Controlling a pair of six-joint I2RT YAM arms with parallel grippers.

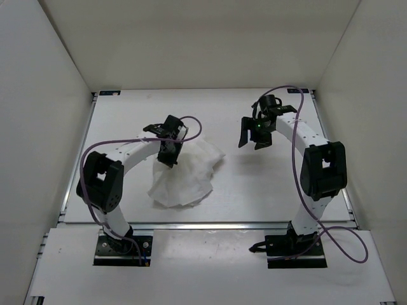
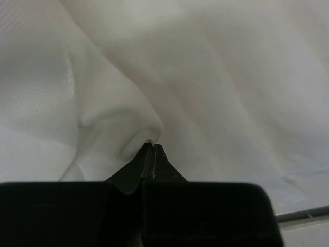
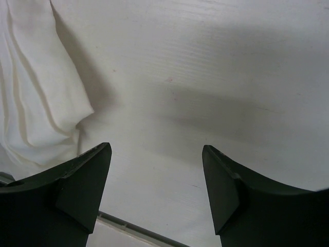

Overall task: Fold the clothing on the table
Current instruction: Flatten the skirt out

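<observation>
1. Top view: the clothing [image 1: 191,175] is seen crumpled left of centre on the table [image 1: 267,190], its long axis running lower left to upper right. The left gripper [image 1: 168,160] is set on its upper-left edge. The right gripper [image 1: 254,138] is held over bare table at upper right, well apart from the cloth. Open tabletop is left between them. An aluminium rail [image 1: 222,225] is seen along the near edge.
2. Left wrist: the left gripper [image 2: 149,149] is seen with tips pressed together, clamped on a raised fold of the clothing [image 2: 216,77], which fills the frame.
3. Right wrist: the right gripper [image 3: 155,150] is seen with jaws wide apart, nothing between them, bare table [image 3: 216,77] below. The clothing [image 3: 36,92] lies at the left edge, ridges running roughly top to bottom.
</observation>
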